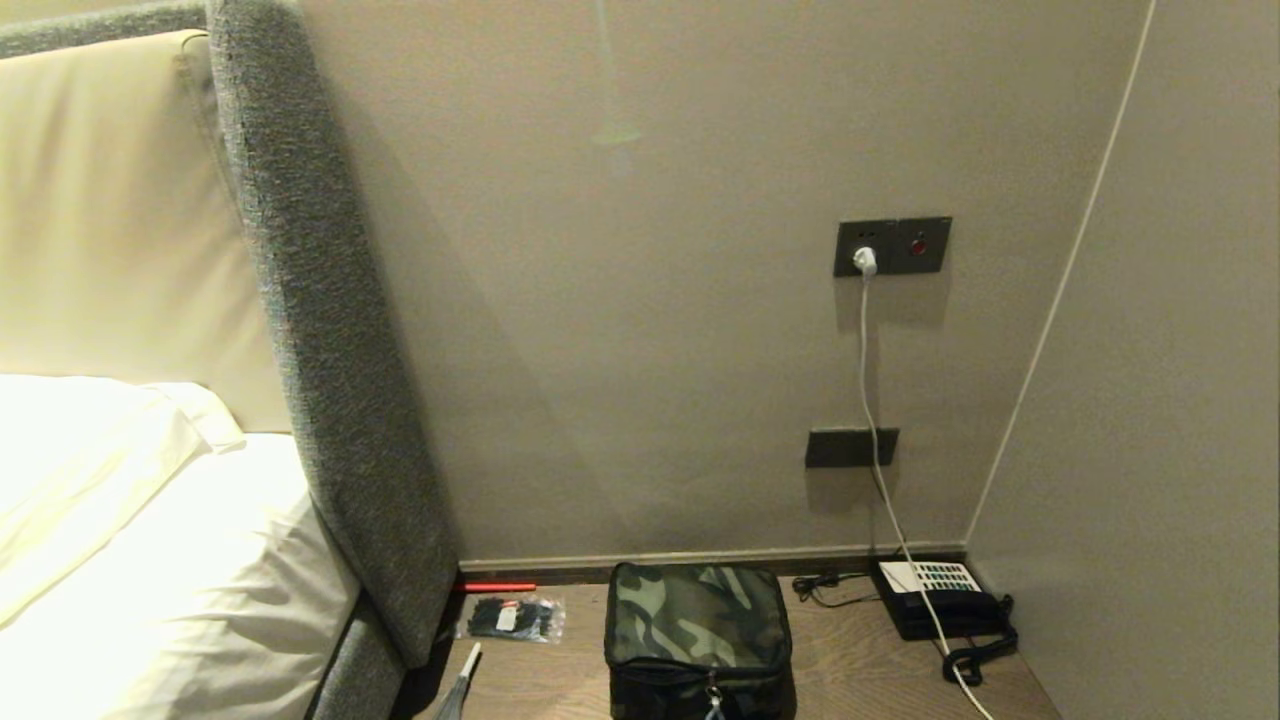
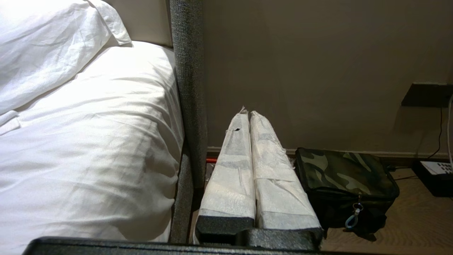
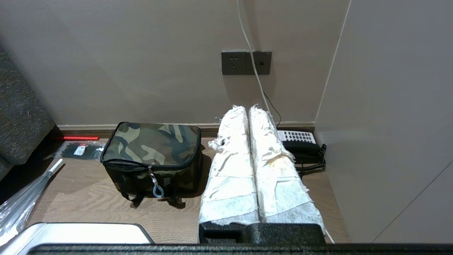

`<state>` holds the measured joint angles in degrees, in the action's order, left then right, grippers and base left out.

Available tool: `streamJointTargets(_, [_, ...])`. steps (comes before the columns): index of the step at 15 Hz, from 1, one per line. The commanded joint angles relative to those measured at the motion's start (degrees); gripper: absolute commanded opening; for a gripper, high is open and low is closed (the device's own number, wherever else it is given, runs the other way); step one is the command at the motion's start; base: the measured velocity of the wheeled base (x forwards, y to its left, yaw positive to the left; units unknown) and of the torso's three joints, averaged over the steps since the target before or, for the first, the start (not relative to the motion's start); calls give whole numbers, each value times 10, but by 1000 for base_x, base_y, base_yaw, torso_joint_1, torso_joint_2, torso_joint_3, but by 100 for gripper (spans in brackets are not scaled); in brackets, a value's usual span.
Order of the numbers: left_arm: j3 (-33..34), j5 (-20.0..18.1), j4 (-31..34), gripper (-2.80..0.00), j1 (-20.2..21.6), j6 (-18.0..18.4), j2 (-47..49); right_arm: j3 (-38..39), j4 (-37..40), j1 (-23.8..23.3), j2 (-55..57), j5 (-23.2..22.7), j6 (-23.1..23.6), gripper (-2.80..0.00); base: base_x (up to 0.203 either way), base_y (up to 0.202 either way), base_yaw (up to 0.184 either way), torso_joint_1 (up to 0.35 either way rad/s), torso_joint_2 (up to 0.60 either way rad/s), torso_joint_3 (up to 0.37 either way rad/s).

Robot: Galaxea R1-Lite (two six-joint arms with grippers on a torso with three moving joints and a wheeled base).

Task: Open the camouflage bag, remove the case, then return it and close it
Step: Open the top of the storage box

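The camouflage bag (image 1: 698,635) stands zipped shut on the wooden floor, its zipper pull with a blue loop (image 3: 158,191) hanging at the front. The case is hidden. My left gripper (image 2: 248,112) is shut and empty, hovering short of the bag (image 2: 345,177), between it and the grey headboard edge. On the bag's (image 3: 152,148) other side my right gripper (image 3: 247,107) is shut and empty too, held in front of the telephone. Neither gripper shows in the head view.
A black telephone with a white keypad (image 1: 935,595) sits at the back right, a white cable (image 1: 868,360) running down from the wall socket. A clear packet of black ties (image 1: 510,618) and a red stick (image 1: 497,587) lie left of the bag. The bed with white pillows (image 1: 120,540) lies left.
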<state>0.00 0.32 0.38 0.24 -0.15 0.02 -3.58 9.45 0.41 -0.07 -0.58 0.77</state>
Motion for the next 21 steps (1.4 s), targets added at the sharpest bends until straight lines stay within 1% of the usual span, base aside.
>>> streamJointTargets(1, [2,0,0,-280,0,-3,0,0,0,0,-3,0,0,-280,0,0,0,0,0,0])
streamJointTargets(6, [2,1,-2,-280,0,4,-1,0,0,0,-3,0,0,-280,0,0,0,0,0,0])
streamJointTargets(7, [2,1,-2,-280,0,-2,-1,0,0,0,-3,0,0,-280,0,0,0,2,-1,-110])
streamJointTargets(8, [2,1,-3,-280,0,-8,-1,0,0,0,-3,0,0,-280,0,0,0,0,0,-161])
streamJointTargets(21, [2,1,-3,-280,0,-8,-1,0,0,0,-3,0,0,-280,0,0,0,3,2,-196])
